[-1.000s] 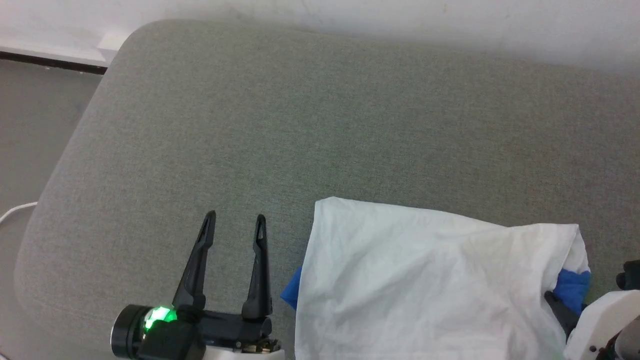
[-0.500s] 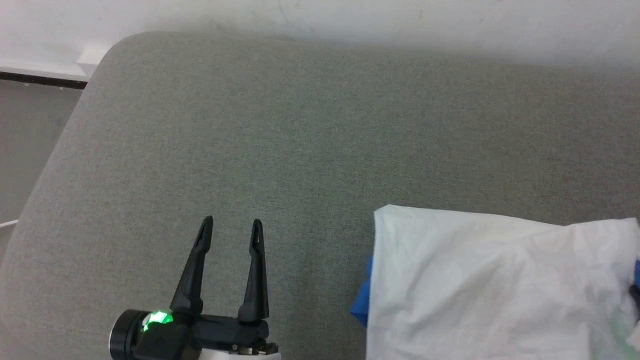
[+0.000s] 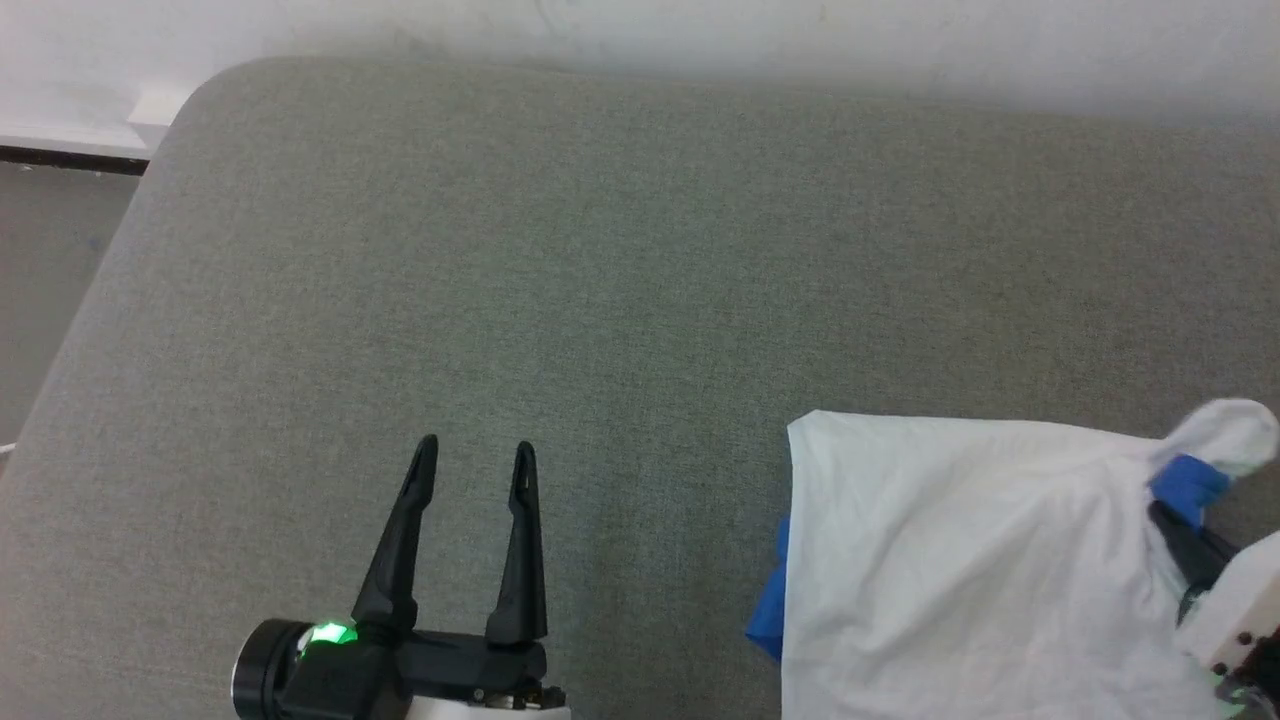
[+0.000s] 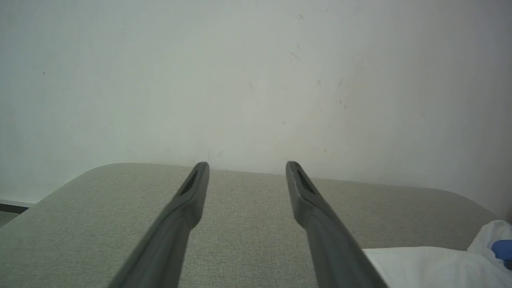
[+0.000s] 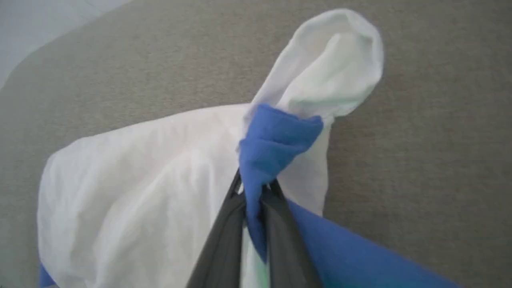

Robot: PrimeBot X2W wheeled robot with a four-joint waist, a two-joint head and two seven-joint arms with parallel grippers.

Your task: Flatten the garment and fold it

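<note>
The garment (image 3: 960, 560), white with blue parts, lies crumpled at the lower right of the grey cushion (image 3: 620, 260). My right gripper (image 3: 1168, 515) is shut on the garment, pinching a blue fold at its right end. In the right wrist view the right gripper (image 5: 256, 188) has both fingers clamped on the garment (image 5: 132, 188), whose pinched blue fold rises beside a lifted white loop. My left gripper (image 3: 474, 452) stands open over bare cushion, well left of the garment, nothing between its fingers. In the left wrist view the left gripper (image 4: 247, 165) points at the wall, the garment (image 4: 432, 264) at lower right.
The grey cushion's rounded left corner (image 3: 190, 100) meets a white wall (image 3: 700, 30) at the back. Floor (image 3: 40, 260) and a dark baseboard lie past the left edge.
The garment sits further right on the cushion. The right gripper has closed on the blue fold and raised it, with a white loop now standing up.
</note>
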